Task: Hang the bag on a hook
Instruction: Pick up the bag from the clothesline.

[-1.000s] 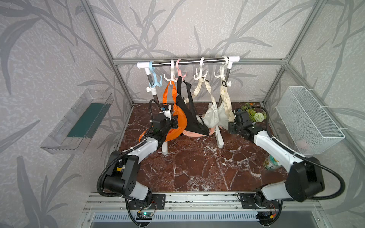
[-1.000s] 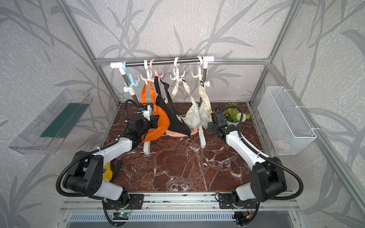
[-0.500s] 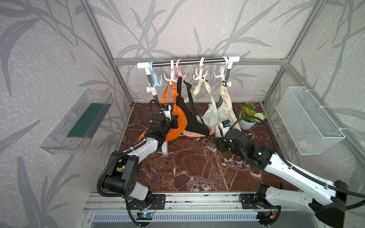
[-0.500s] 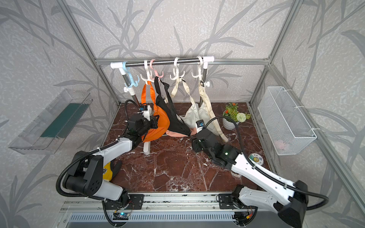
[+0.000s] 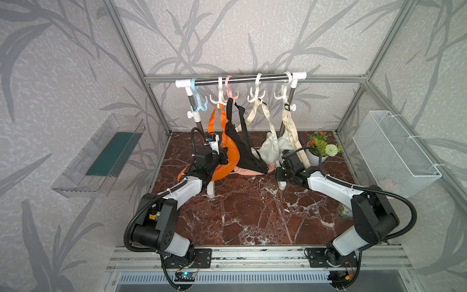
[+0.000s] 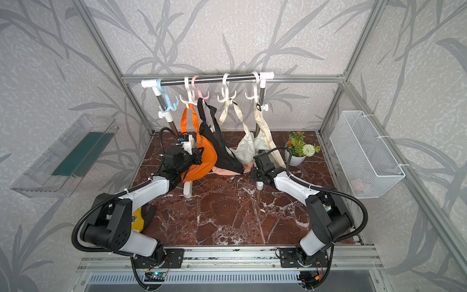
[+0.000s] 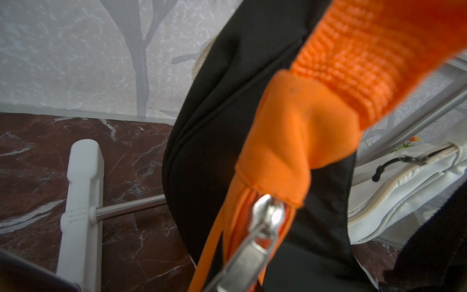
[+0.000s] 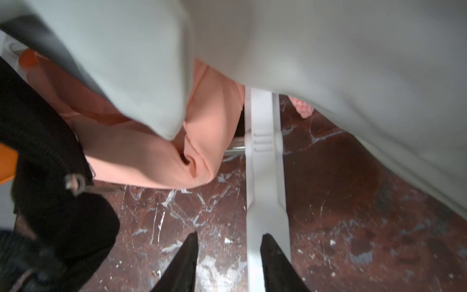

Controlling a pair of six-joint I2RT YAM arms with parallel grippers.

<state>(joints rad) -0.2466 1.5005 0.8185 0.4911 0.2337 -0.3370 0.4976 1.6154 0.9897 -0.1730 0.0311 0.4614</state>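
Observation:
A peach bag [image 5: 246, 172] [image 8: 151, 156] lies on the marble floor under the rack, partly hidden by the hanging bags. Along the bar [image 5: 242, 80], the blue hook [image 5: 198, 102] is bare. A white hook carries the orange bag [image 5: 228, 154], the pink hook [image 5: 231, 92] the black bag [image 5: 243, 151], and two white hooks carry cream bags [image 5: 271, 149]. My left gripper [image 5: 221, 158] is pressed into the orange bag and shut on it; its zip pull [image 7: 255, 242] runs toward the jaws. My right gripper [image 8: 228, 240] [image 5: 279, 174] is open and empty, low beside the rack's right foot [image 8: 264, 177], short of the peach bag.
A potted plant [image 5: 319, 149] stands at the back right. A wire basket [image 5: 394, 151] hangs on the right wall and a clear tray [image 5: 101, 154] on the left wall. A tin [image 5: 345, 212] sits by the right arm, a yellow object [image 6: 137, 220] by the left arm's base.
My right gripper has come down and leftward from beside the cream bags to the rack's right foot, and its jaws have narrowed. The left arm has not moved.

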